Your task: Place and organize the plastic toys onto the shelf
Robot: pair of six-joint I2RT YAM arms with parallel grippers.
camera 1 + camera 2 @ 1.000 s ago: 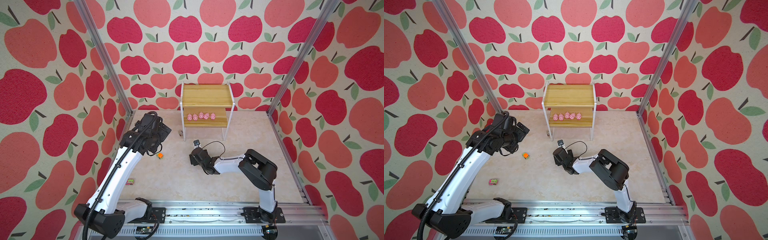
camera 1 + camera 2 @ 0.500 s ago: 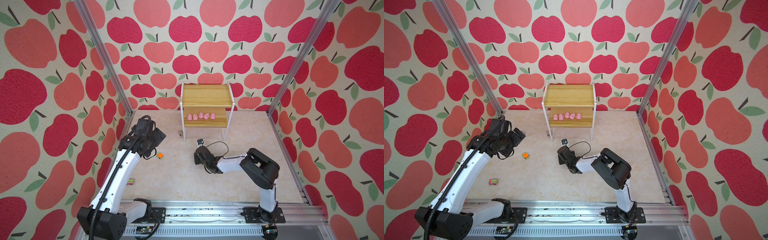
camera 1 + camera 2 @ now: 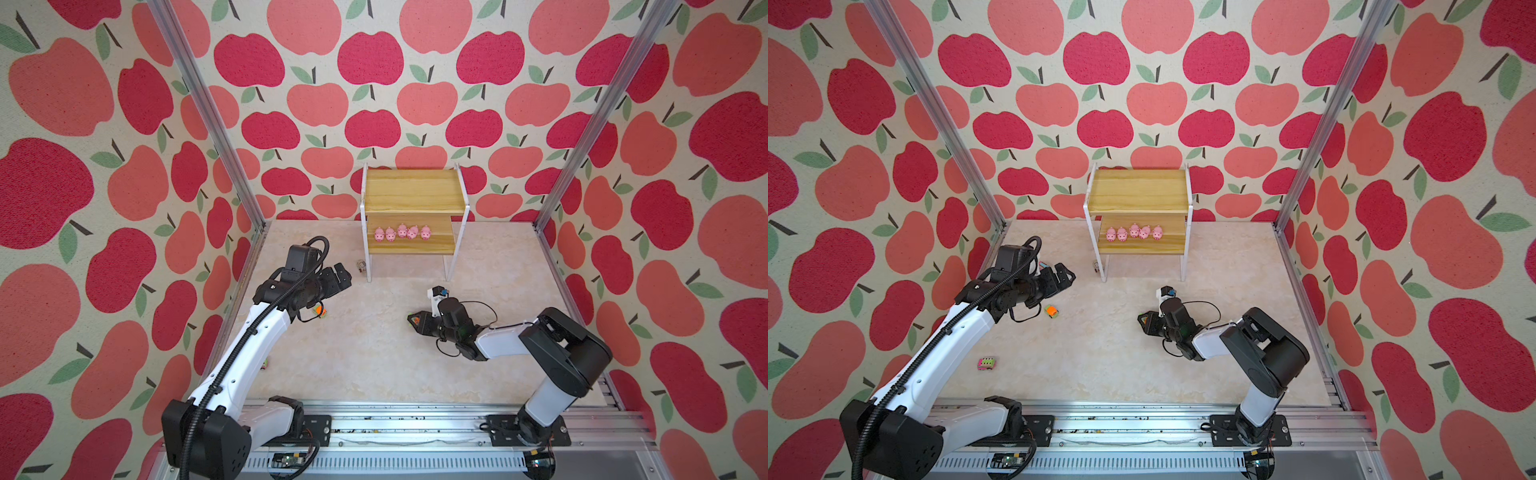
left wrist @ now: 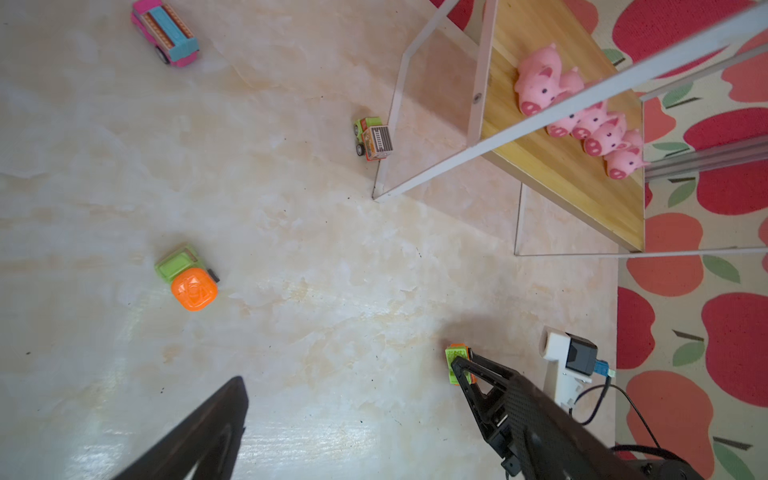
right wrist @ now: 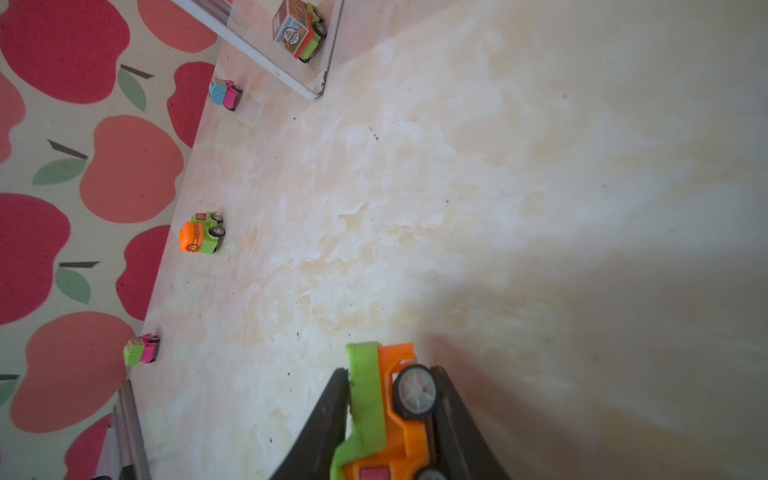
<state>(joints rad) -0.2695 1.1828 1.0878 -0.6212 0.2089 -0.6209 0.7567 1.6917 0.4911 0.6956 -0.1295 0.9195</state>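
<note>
A two-tier shelf (image 3: 413,191) of pale yellow wood-grain boards on a thin white metal frame stands against fuzzy apple-print walls (image 3: 374,66). Five rounded, soft-looking pink pigs (image 3: 401,232) sit in a row on its lower board.

Forward and right of the shelf, the right gripper (image 5: 388,374) is clamped on a glossy orange-and-green plastic truck (image 5: 386,415). One grey spoked wheel faces the wrist camera, and the truck's far end is cut off by the frame edge.

Forward and left of the shelf, the left gripper (image 3: 338,276) hangs with its jaws spread wide and holds nothing. Its wrist view also shows the right gripper with its truck.

Four more toys rest on the cream marble-patterned floor (image 3: 374,361):
- A boxy truck (image 4: 374,139) with a printed cargo box sits just beside the shelf's front left leg.
- A green truck (image 4: 189,278) with a rounded orange drum sits farther forward-left.
- A pink-and-blue truck (image 4: 166,33) left of the shelf is almost hidden behind the left arm in both top views.
- A pink-and-green truck (image 3: 986,363) lies farthest from the shelf, too small for detail.
</note>
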